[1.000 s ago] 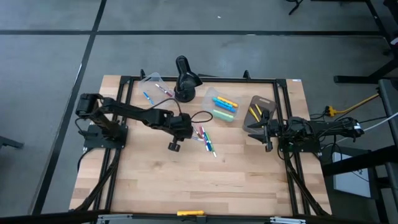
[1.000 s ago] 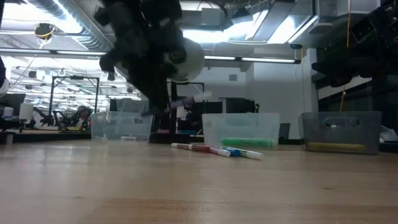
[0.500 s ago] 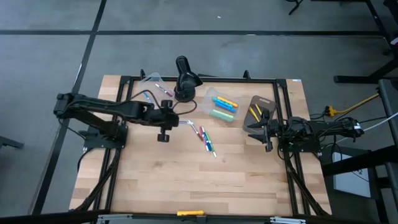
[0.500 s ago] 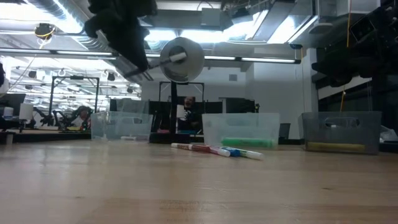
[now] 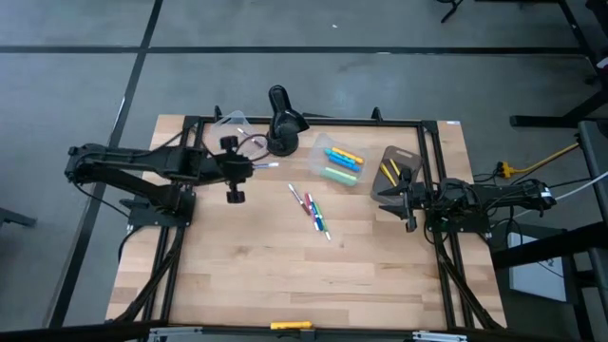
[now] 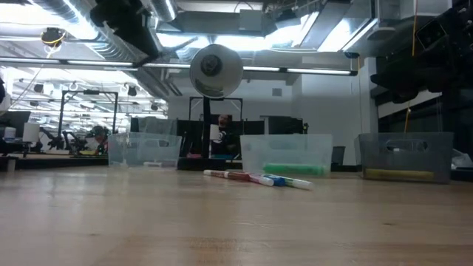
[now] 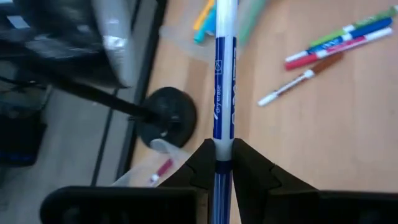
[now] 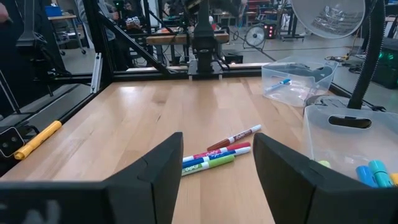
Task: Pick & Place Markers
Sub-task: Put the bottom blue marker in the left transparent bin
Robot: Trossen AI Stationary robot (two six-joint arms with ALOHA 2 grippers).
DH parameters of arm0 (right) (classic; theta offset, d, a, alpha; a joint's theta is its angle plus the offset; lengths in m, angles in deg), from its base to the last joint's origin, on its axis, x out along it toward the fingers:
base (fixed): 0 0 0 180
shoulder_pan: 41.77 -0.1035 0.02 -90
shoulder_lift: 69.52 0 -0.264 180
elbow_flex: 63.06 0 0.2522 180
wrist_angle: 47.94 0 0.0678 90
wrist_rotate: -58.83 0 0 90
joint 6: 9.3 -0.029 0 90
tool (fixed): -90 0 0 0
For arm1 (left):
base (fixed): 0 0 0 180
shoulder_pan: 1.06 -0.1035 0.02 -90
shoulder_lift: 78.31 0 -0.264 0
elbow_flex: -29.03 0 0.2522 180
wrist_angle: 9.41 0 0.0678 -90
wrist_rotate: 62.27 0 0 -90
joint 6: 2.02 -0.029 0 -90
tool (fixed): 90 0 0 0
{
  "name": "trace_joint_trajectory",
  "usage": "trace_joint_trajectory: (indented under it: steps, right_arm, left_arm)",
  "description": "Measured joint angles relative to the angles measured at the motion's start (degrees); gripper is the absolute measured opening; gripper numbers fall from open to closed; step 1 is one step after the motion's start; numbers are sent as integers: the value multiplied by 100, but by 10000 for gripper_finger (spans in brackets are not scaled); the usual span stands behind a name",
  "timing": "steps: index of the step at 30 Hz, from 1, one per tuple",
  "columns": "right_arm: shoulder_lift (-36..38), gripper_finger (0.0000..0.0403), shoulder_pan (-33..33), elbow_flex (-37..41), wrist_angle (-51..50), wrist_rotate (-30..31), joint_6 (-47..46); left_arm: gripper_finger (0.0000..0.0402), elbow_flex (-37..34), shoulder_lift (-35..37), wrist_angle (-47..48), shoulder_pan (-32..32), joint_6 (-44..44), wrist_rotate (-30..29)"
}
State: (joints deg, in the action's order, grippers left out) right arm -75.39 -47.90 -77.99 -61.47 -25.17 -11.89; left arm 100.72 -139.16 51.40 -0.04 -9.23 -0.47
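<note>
The left gripper (image 7: 224, 163) hides the blue marker's (image 7: 224, 81) lower end.

Held marker (image 7: 224, 93) blue-white; table (image 5: 247, 275) pale wood.

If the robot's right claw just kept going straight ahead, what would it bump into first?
Probably the loose markers lying on the table. The right gripper is open and aimed across the wood toward them, with nothing else between. If it stays above them, the way looks free.

Light wooden worktop (image 5: 237, 275) in a black metal frame (image 5: 432, 237), grey floor (image 5: 76, 85) crossed by dark lines, bright ceiling lights (image 6: 310, 29) and exposed ducts (image 6: 74, 37), distant workbenches (image 6: 44, 151), white back wall (image 6: 325, 103)
</note>
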Motion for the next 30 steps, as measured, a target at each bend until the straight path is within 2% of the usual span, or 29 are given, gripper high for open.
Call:
trace_joint_trajectory:
  steps: [4, 13, 22, 30]
  right_arm:
    - [0, 194, 2, 0, 0, -2, 0]
    - [0, 194, 0, 0, -2, -4, 2]
    - [0, 194, 2, 0, -2, -4, 0]
    - [0, 194, 1, 0, -2, -4, 0]
  left_arm:
    - [32, 0, 301, 8, 0, 3, -345]
    - [33, 0, 808, 2, 0, 23, -1505]
    - [33, 0, 963, -4, 0, 471, -2633]
    - [34, -60, 963, 19, -364, 1134, -2747]
